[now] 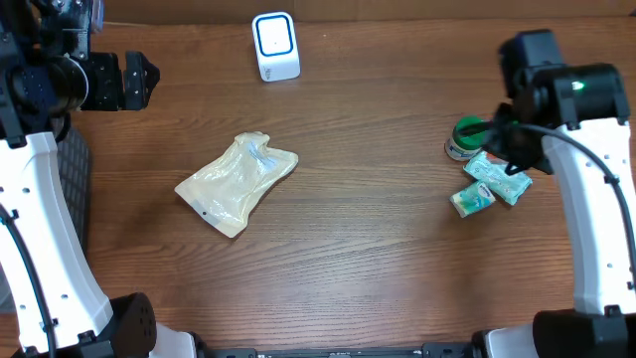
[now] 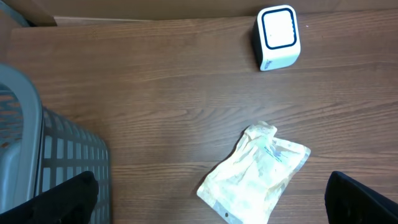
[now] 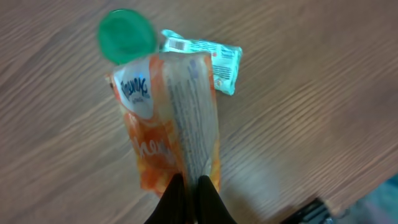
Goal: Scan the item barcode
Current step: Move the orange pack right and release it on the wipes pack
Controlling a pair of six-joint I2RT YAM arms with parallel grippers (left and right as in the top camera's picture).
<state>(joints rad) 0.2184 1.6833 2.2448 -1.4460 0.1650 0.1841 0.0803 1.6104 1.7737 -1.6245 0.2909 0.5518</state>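
right wrist alone shows right claw pinching orange packet; left claw spread

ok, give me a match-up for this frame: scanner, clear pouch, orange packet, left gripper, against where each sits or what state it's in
1 scanner
2 clear pouch
3 orange packet
4 left gripper

A open, holding nothing
B pinched in the right gripper
C at the far edge of the table
D lying flat, left of centre

Pairs: 1-C, 2-D, 3-B, 4-A

Brown wood-grain table, evenly lit; grey slatted basket at left edge; tan board behind.
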